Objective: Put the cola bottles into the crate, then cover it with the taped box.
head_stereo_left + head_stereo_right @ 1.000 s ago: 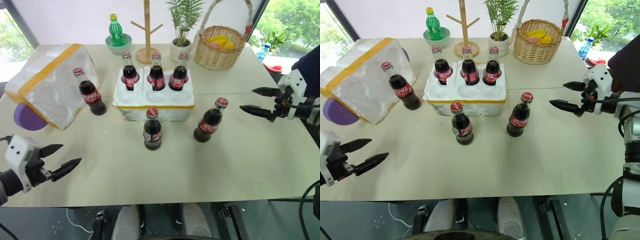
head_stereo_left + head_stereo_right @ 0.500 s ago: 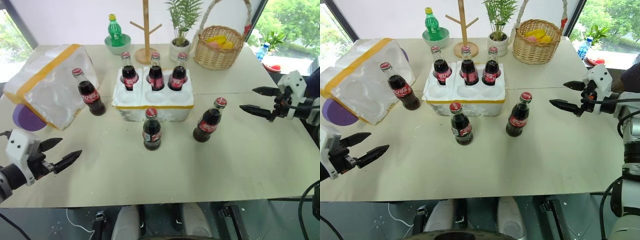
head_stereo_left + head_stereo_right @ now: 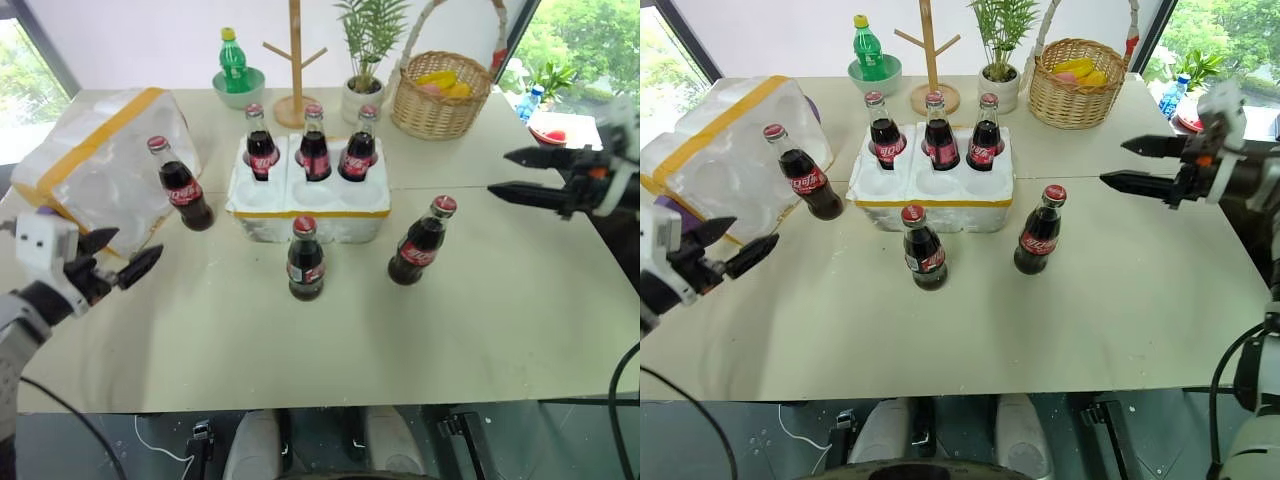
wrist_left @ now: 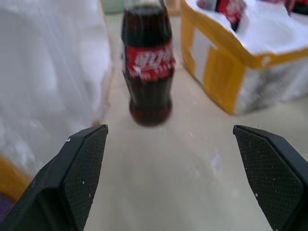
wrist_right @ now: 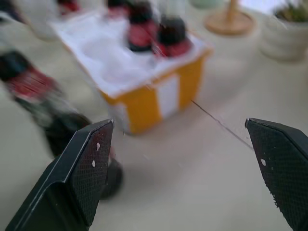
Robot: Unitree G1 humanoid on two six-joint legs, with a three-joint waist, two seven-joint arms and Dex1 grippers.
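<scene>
The white foam crate (image 3: 262, 228) with a yellow strip stands mid-table, and three cola bottles (image 3: 314, 152) sit in its back wells. Three more stand on the table: one (image 3: 182, 185) beside the taped box (image 3: 95, 165), one (image 3: 304, 262) in front of the crate, one (image 3: 420, 243) at its front right. My left gripper (image 3: 138, 243) hangs open and empty near the table's left, in front of the taped box, pointing at the left bottle (image 4: 148, 62). Open and empty too, my right gripper (image 3: 498, 172) hovers over the table's right side, apart from the right bottle (image 5: 43, 91).
Along the back edge stand a green bottle (image 3: 232, 62) in a bowl, a wooden peg stand (image 3: 294, 60), a potted plant (image 3: 362, 95) and a wicker basket (image 3: 440, 95). Bare tabletop lies in front of the bottles.
My left gripper rose and moved forward toward the bottle by the taped box. My right gripper lifted and drew slightly inward. Both stayed open; the bottles, crate and box kept still.
</scene>
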